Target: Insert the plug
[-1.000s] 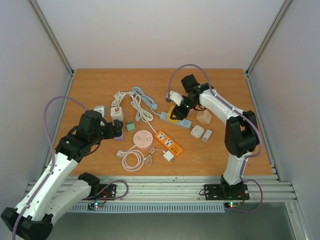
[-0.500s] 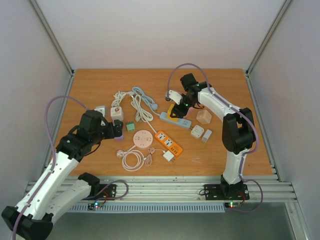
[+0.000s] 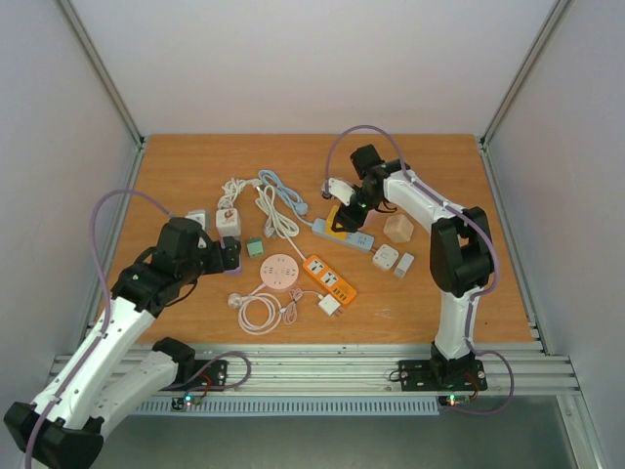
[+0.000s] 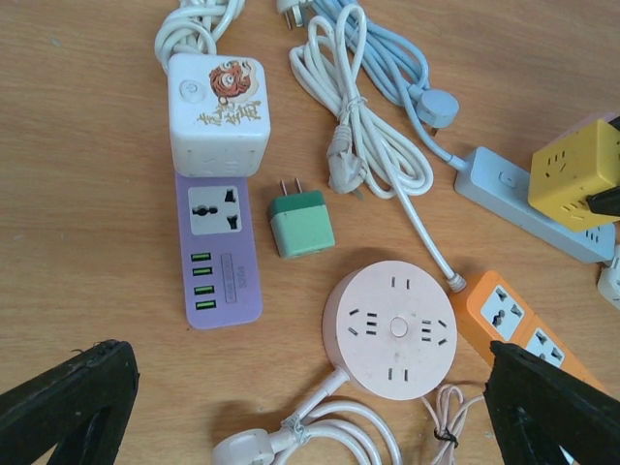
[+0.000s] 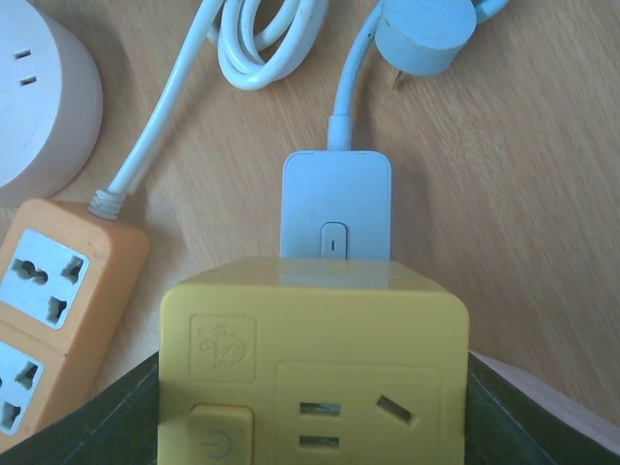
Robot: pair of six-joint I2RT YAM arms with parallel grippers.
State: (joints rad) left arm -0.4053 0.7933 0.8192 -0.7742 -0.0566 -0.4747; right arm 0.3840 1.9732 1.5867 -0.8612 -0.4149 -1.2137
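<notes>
- Cube (image 5: 315, 368): a yellow block with rounded edges. Its upper face carries a power button, socket slots and an embossed logo. The right gripper (image 5: 312, 421) holds it by two sides, directly over the strip. Whether its pins are seated cannot be told.
- Strip (image 5: 336, 218): pale blue and long, lying flat and diagonal on the wood, right of centre. Both its ends show past the cube.
- Cord (image 4: 387, 58): pale blue, running from the strip's switch end to a round plug (image 5: 426, 29) lying loose nearby.
</notes>
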